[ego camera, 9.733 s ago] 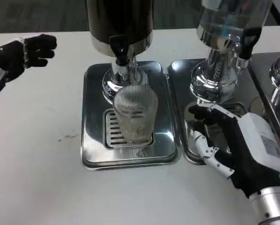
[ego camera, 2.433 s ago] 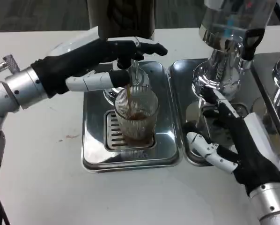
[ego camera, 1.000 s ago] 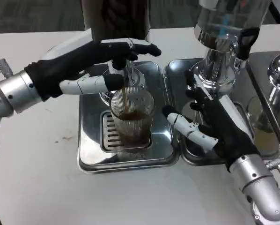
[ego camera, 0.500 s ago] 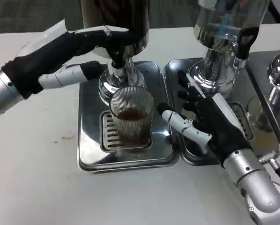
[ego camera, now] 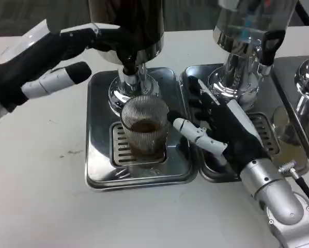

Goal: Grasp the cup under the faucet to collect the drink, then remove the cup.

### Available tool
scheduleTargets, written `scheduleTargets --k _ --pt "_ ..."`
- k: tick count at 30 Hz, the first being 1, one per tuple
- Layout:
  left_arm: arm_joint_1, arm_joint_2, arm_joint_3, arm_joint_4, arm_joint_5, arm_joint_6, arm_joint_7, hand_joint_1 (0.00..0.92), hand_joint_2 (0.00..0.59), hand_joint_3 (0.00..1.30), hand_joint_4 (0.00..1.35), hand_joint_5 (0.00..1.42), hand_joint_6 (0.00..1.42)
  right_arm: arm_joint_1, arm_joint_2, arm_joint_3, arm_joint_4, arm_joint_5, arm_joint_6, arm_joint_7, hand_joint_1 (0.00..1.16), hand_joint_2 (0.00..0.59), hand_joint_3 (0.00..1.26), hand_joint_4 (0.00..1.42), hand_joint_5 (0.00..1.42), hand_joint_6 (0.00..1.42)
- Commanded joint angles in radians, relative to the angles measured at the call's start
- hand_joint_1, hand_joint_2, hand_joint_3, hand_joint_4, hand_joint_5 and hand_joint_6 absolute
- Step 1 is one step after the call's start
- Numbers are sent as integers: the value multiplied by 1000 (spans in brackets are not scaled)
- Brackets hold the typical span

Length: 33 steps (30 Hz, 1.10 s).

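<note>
Cup [ego camera: 144,127]: ribbed, part-filled with brown drink, upright on drip tray [ego camera: 100,170] grate under faucet [ego camera: 129,64] | right hand [ego camera: 228,133]: fingers spread, empty, just right of cup | left hand [ego camera: 46,57]: fingers apart, holding nothing, left of faucet

Right hand [ego camera: 224,132], fingers spread: open gap to the cup [ego camera: 145,127] at its left; faucet [ego camera: 129,68] above cup; second dispenser's base [ego camera: 236,85] close behind hand.
</note>
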Motion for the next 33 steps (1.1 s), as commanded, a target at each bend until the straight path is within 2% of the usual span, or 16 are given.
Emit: scheduleTargets --k 1,6,17,24,30,33 --pt "28 26 23 -19 -18 15 0 0 73 281 189 167 223 -25 1 8 32 10 -31 18 467 252 0 0 44 101" --pt "60 40 50 -33 -32 29 0 0 74 284 193 169 231 -45 3 14 69 15 -43 34 448 249 0 0 15 84" --pt "130 55 72 -64 -43 51 7 0 75 302 204 178 238 -96 0 36 161 13 -77 72 440 229 0 0 0 32" --pt "180 61 87 -91 -43 67 14 0 81 311 214 179 238 -129 6 43 237 22 -124 89 426 222 0 0 0 1" --pt "204 67 93 -103 -43 79 19 0 86 331 233 187 239 -147 17 38 288 36 -158 100 380 197 0 0 0 0" --pt "216 70 94 -110 -42 84 21 0 86 335 238 189 239 -153 23 34 311 49 -176 108 285 183 0 0 0 0"
